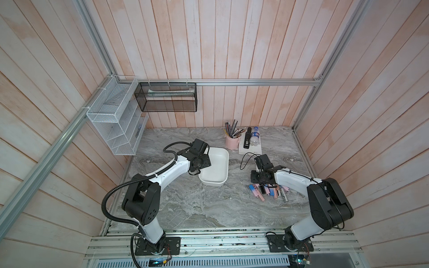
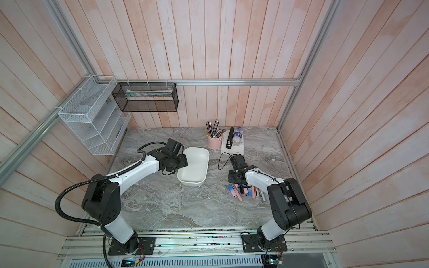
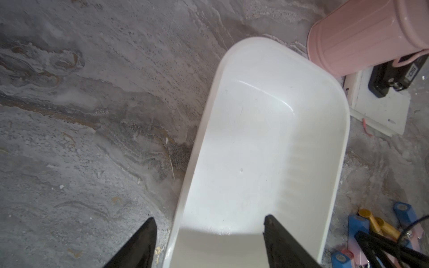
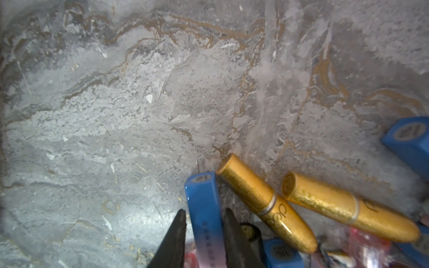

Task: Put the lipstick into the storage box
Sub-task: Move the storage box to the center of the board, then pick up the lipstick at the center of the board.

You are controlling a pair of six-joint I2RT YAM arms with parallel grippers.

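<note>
The storage box [image 1: 226,162] [image 2: 205,162] is a shallow white tub in the middle of the marble table, and nothing shows inside it. My left gripper [image 3: 209,218] hangs open over the box's [image 3: 267,139] near left rim, one finger outside the wall and one over the inside. A pile of lipsticks [image 1: 267,189] [image 2: 243,191] lies to the right of the box. My right gripper [image 4: 205,210] is down in that pile, closing on a blue-to-pink lipstick [image 4: 202,190] that rests on the table. Two gold lipsticks [image 4: 255,197] lie right beside it.
A pink pen cup [image 1: 232,141], a black stapler [image 1: 248,139] and a water bottle [image 1: 255,137] stand at the back, behind the box. A white wire basket [image 1: 113,120] and a black mesh basket [image 1: 166,97] hang on the walls. More blue lipsticks [image 4: 411,148] crowd the pile.
</note>
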